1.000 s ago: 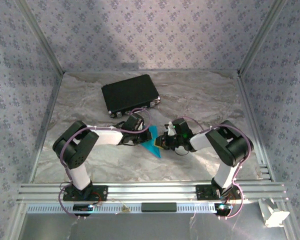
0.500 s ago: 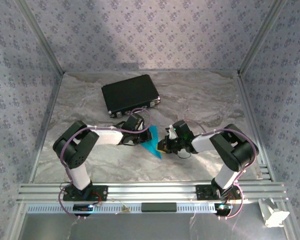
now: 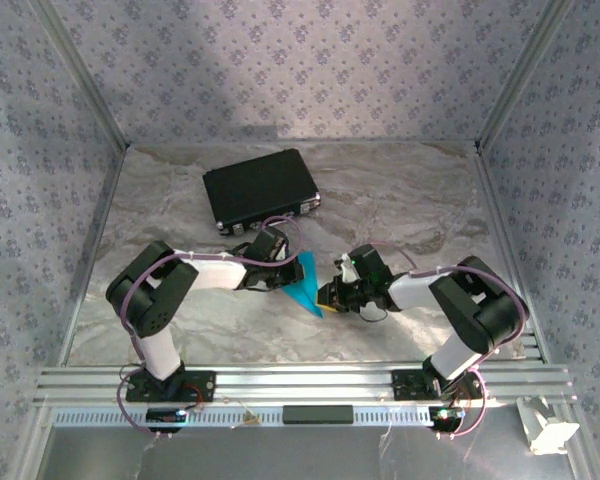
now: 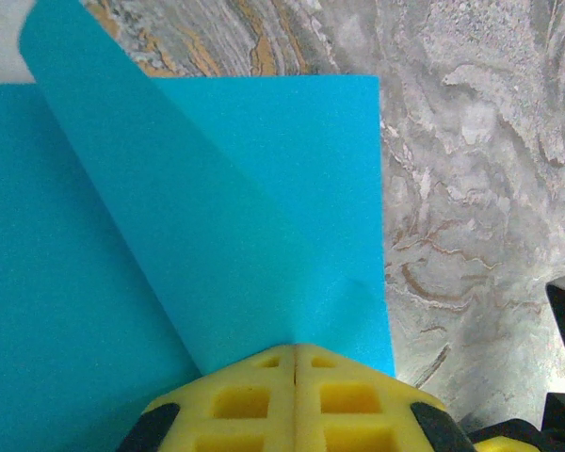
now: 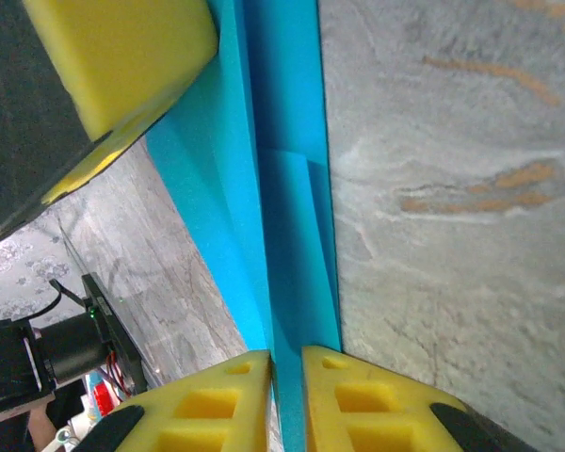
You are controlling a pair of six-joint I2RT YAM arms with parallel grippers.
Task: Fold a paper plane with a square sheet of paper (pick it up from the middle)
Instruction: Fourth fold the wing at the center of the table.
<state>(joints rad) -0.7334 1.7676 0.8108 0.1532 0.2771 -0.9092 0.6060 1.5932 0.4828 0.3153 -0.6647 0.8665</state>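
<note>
Closest to the arm bases in the overhead view, my right fingers reach in from the right to the near tip of the sheet of paper. On the right wrist camera they are closed to a thin slit, with the bright blue edge of the paper sitting loosely in it. The paper sits mid-counter between the two arms, partly folded. One layer lies flat on the grey marbled counter with a square corner showing, and a flap curls up over it. Just beyond, my left fingers come in from the left. They are pressed together with no gap, and their yellow tips press down on top of that folded flap. Both sets of fingers are therefore at the same sheet, close to each other. Farther back and to the left, apart from the paper, a closed black case lies flat on the counter.
</note>
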